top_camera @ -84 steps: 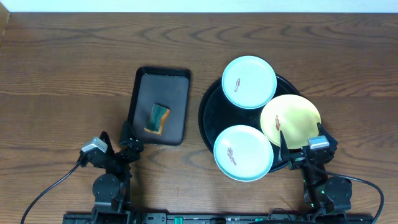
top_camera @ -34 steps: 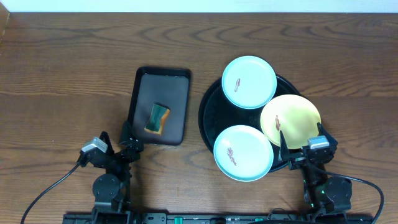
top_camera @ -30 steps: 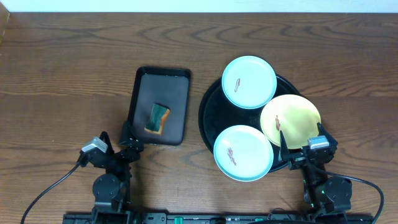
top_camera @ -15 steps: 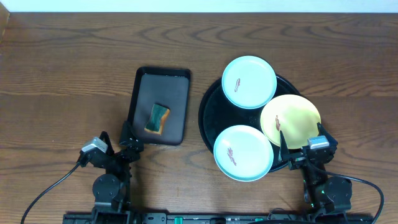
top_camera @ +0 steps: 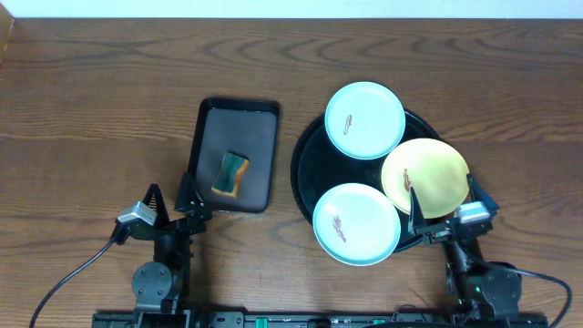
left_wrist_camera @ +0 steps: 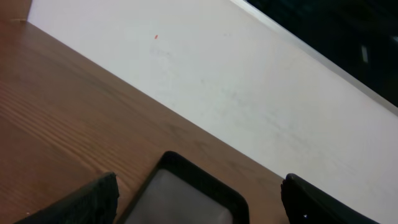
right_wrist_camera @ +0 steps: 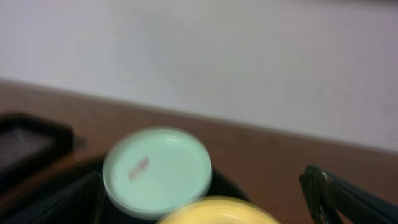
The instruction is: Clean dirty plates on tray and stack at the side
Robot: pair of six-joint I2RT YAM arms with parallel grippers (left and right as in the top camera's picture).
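Three plates sit on the round black tray (top_camera: 305,164). One turquoise plate (top_camera: 364,119) is at the back and carries a reddish smear; it also shows in the right wrist view (right_wrist_camera: 157,169). A second smeared turquoise plate (top_camera: 356,224) is at the front. The yellow plate (top_camera: 425,177) lies at the right with a smear near its left rim; its edge shows in the right wrist view (right_wrist_camera: 217,211). My left gripper (top_camera: 173,202) is open and empty near the front of the small tray. My right gripper (top_camera: 444,211) is open and empty by the yellow plate's front edge.
A rectangular black tray (top_camera: 208,137) left of the round tray holds a green and yellow sponge (top_camera: 231,173); its corner shows in the left wrist view (left_wrist_camera: 186,186). Bare wooden table lies to the left and behind. A white wall stands beyond the far table edge.
Both arms have shifted slightly and risen; the fingers of both grippers are still spread as wide as before. The plates, trays and sponge have not moved.
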